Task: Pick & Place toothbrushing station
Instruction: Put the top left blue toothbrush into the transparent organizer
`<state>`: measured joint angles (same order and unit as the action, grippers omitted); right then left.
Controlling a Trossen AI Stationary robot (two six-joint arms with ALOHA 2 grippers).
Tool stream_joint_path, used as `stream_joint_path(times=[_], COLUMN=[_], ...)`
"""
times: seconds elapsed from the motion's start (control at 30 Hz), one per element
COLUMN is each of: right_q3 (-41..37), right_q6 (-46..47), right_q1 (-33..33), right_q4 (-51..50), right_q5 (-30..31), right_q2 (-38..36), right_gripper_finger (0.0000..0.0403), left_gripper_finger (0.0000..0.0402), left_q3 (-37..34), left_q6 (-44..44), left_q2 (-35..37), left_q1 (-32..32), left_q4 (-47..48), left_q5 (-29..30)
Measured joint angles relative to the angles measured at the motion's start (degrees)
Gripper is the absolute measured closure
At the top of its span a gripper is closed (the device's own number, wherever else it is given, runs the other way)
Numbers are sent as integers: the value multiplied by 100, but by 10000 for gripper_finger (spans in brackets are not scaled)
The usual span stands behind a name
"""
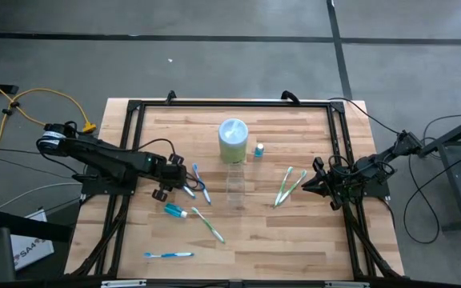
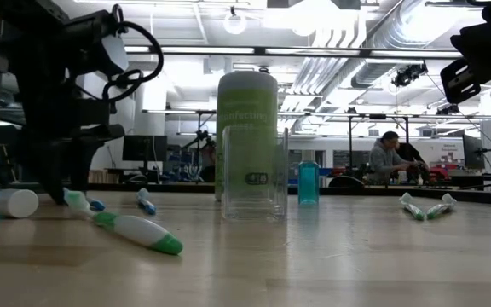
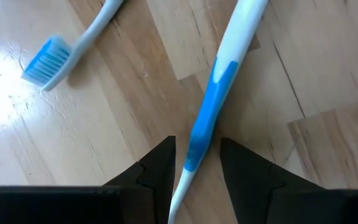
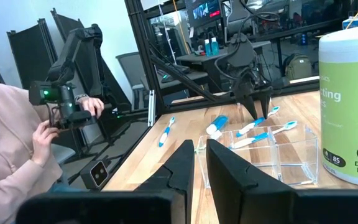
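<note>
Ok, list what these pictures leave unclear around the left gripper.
- Left wrist view: blue toothbrush lies between the left gripper fingers; contact cannot be told, and its ends are cut off by the edges.
- High view: fingertips too small.
- Low view: the arm hides them.

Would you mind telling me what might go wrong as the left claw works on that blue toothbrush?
The left claw straddles the blue-and-white toothbrush near its middle, but it may still pivot or slip when lifted. A second toothbrush lies close by and could be nudged. The clear tumbler looks narrow, so the drop could miss.
</note>
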<state>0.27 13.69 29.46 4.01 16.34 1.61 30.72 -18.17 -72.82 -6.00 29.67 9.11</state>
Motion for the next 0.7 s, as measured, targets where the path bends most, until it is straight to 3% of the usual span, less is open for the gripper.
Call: stream_joint_path(times=[0.37, 0.7], right_q3=[0, 0], right_q6=[0, 0], right_q1=[1, -1], right_q4=[0, 1], right_q5=[0, 0], right_q2=[1, 2], right_gripper_finger=[366, 366], left_gripper_finger=[279, 293], left_q3=[-7, 13], left_q6=[-43, -40], left_q2=[-15, -524], left_q1=[305, 534], left_q4=[-177, -319], left_q5=[-337, -769])
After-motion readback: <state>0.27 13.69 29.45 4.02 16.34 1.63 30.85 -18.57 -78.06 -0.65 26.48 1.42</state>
